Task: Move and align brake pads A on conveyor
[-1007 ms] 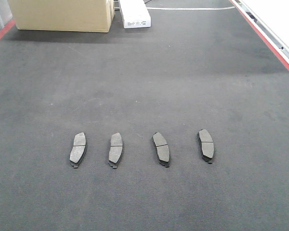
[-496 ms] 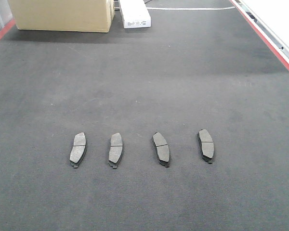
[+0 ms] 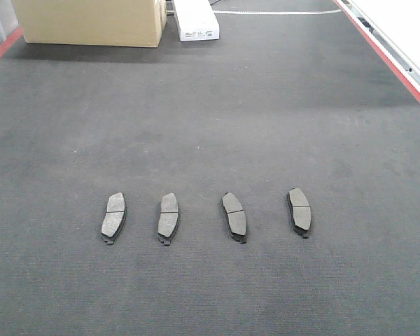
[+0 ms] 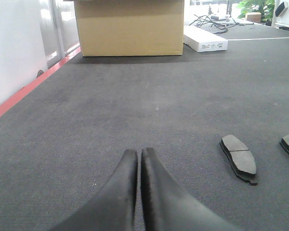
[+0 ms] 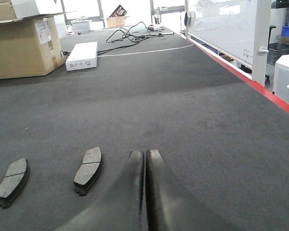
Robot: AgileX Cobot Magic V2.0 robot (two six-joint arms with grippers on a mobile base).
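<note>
Charcoal conveyor (image 3: 266, 105) is carrying four brake pads (image 3: 168, 218) in a near-straight row; both grippers' fingers (image 4: 137, 192) (image 5: 145, 192) are hanging pressed together, empty. Next move, likely: straightening the slightly skewed third pad (image 3: 234, 216).

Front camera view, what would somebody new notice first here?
Four brake pads lie in a row across the near part of the conveyor. At the far end sit a cardboard box and a white box. Both wrist views show shut, empty grippers.
</note>
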